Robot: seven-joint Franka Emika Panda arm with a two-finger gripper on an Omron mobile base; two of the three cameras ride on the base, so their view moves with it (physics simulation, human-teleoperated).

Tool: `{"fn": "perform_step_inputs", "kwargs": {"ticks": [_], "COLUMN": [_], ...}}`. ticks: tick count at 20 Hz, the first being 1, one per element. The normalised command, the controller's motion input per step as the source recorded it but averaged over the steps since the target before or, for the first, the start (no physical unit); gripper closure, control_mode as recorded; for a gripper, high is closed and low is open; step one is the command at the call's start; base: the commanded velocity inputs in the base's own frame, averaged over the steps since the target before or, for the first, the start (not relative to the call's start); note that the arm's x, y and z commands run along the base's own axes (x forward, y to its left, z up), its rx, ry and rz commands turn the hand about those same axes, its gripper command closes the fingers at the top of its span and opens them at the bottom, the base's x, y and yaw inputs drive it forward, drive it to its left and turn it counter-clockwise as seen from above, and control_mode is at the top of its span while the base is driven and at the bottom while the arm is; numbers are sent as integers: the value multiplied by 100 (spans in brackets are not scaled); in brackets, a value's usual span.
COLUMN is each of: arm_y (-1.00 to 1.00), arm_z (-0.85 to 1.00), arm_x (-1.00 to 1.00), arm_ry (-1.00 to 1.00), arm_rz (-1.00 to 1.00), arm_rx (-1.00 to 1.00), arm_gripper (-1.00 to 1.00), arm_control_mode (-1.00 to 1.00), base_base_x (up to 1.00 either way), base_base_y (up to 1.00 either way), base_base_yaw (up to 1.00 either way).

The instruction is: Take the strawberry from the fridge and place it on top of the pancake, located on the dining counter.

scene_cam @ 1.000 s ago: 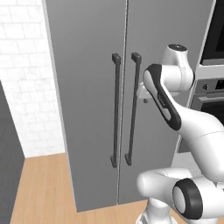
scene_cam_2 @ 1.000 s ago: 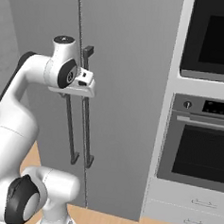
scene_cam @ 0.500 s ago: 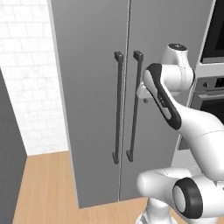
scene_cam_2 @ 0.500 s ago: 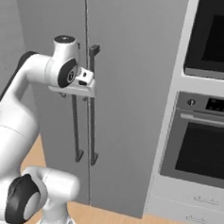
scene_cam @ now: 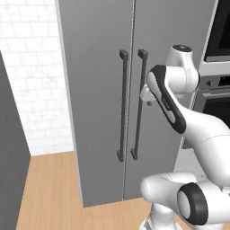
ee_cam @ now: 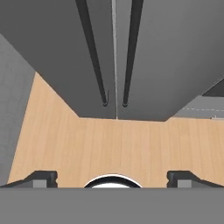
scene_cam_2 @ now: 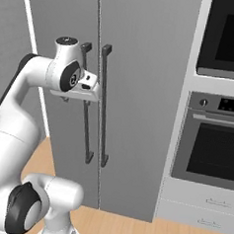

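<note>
Fridge (scene_cam: pixel 103 90) doors stand shut, so the strawberry, judged to lie inside, is hidden. Over the last second the whole scene has slid rightward in both base views, meaning the base drove rather than anything moving. The gripper (ee_cam: pixel 112 177) hangs wide open and empty near the right door handle (scene_cam_2: pixel 103 108), likely the next grasp.

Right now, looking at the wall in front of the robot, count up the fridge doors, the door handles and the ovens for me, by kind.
Fridge doors: 2, left door and right door, both shut
Bar handles: 2, left handle and right handle
Ovens: 2, upper oven and lower oven
Total: 6
</note>
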Motion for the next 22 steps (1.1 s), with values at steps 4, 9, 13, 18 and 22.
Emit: {"fn": "perform_step_inputs", "kwargs": {"ticks": [4,9,13,18,22], "arm_y": [-40,-55,25,38,13], "arm_z": [-11,-21,-3,-7,-17], "arm_x": [36,95,100,95,62], "arm_ry": [0,-12,-3,0,0], "arm_rz": [0,0,-2,0,-2], "arm_rx": [0,0,-4,-1,0], "arm_gripper": [-100,-100,-100,-100,-100], "arm_control_mode": [-100,-100,-100,-100,-100], "base_base_x": [0,0,0,0,0], "base_base_y": [0,0,0,0,0], "base_base_yaw": [0,0,0,0,0]}}
